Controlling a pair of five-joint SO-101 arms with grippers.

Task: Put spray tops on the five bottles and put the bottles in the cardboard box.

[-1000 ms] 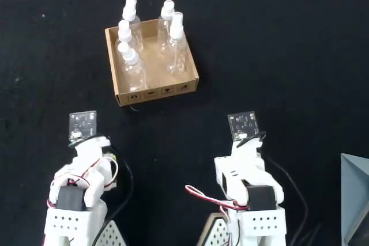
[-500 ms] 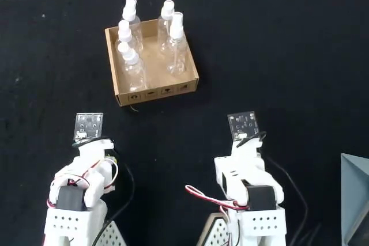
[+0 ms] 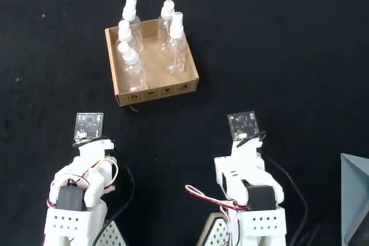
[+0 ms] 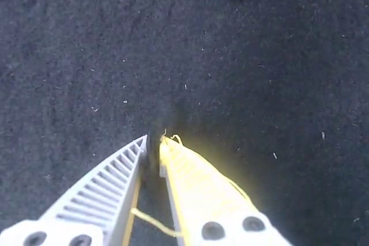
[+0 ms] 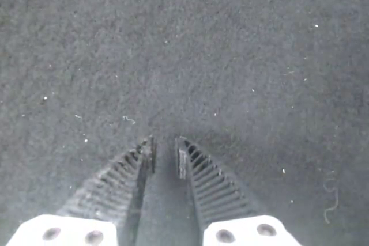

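Note:
The cardboard box (image 3: 151, 93) sits at the far middle-left of the black table. Inside it stand several clear bottles, each with a white spray top, such as one near the front (image 3: 134, 67) and one on the right (image 3: 177, 50). Both arms are drawn back at the near edge, well short of the box: the left arm (image 3: 86, 165) and the right arm (image 3: 245, 165). My left gripper (image 4: 154, 142) is shut and holds nothing, tips touching over bare cloth. My right gripper (image 5: 165, 148) is shut too, with a thin slit between its fingers and nothing in it.
Black cloth (image 3: 277, 56) covers the whole table, with open room to the right of the box and between box and arms. A grey object (image 3: 356, 200) stands at the near right edge.
The left arm's wrist shifted slightly to the right about a second ago and has held still since. The right arm, box and bottles have not moved.

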